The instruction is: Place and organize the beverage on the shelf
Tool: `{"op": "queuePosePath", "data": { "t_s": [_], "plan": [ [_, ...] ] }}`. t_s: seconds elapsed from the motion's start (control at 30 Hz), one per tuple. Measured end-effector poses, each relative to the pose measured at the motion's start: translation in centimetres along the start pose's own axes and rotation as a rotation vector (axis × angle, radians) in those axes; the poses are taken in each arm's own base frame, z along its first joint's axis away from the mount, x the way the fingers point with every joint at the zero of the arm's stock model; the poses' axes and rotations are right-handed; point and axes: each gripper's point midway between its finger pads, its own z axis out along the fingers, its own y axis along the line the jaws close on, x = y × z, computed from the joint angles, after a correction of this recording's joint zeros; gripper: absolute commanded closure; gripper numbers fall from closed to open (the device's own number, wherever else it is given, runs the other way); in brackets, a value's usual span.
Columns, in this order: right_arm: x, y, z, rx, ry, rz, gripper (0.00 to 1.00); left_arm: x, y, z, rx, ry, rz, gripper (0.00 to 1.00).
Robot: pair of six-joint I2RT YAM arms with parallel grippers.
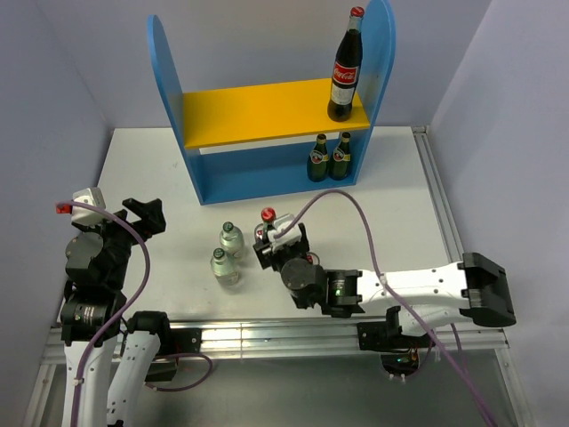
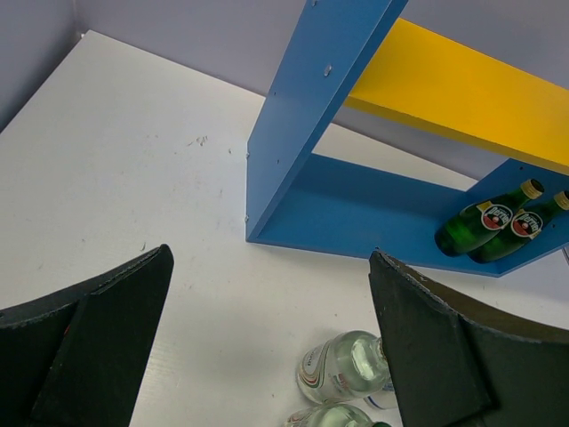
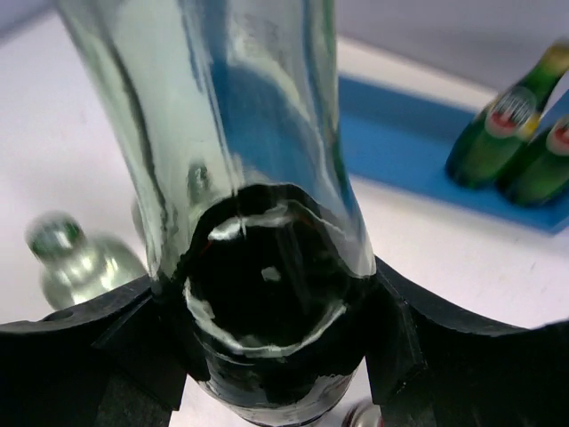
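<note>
right gripper (image 1: 269,242) is closed tight on a cola bottle (image 1: 267,219) mid-table, at about 6 o'clock from the shelf (image 1: 168,98). The wrist view shows both fingers (image 3: 124,347) pressed against the glass, one on each side, at the level where the dark cola fills it, with the clear neck running up out of frame. The red cap points at the overhead camera. I can't tell whether the base sits on the table (image 1: 151,169) or is off it. left gripper (image 1: 148,216) is over the 9 o'clock side of the table with its jaws spread as wide as they go. There is nothing between them, and it is well apart from every drink. The shelf stands at 12 o'clock, back against the wall. A second cola bottle (image 1: 345,67) stands upright on the yellow upper board (image 1: 253,111), at its 3 o'clock end, just beside the right side panel. On the lower level, also at the 3 o'clock end, two dark green bottles (image 1: 318,160) with dark caps stand upright side by side. They are close enough that I can't tell if they touch. Two small clear green-capped bottles stand upright on the table, just at 9 o'clock of the held cola. One (image 1: 231,238) is at 12 o'clock of the other (image 1: 224,265), near each other.
</note>
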Motion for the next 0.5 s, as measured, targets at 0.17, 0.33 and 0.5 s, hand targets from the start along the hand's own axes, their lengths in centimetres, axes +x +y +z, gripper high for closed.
{"op": "queuePosePath", "data": {
  "t_s": [0.17, 0.33, 0.5],
  "plan": [
    [-9.6, -1.3, 0.5, 0.04, -0.113, 0.074, 1.0, 0.0, 0.2, 0.0, -0.009, 0.001, 0.0, 0.01],
    [-17.4, -5.6, 2.5, 0.13, -0.2, 0.146, 1.0, 0.1, 0.3, 0.1, -0.017, 0.005, 0.0, 0.01],
    [-22.7, -11.6, 6.2, 0.279, -0.234, 0.147, 1.0, 0.2, 0.5, 0.2, -0.027, 0.006, 0.0, 0.01]
  ]
}}
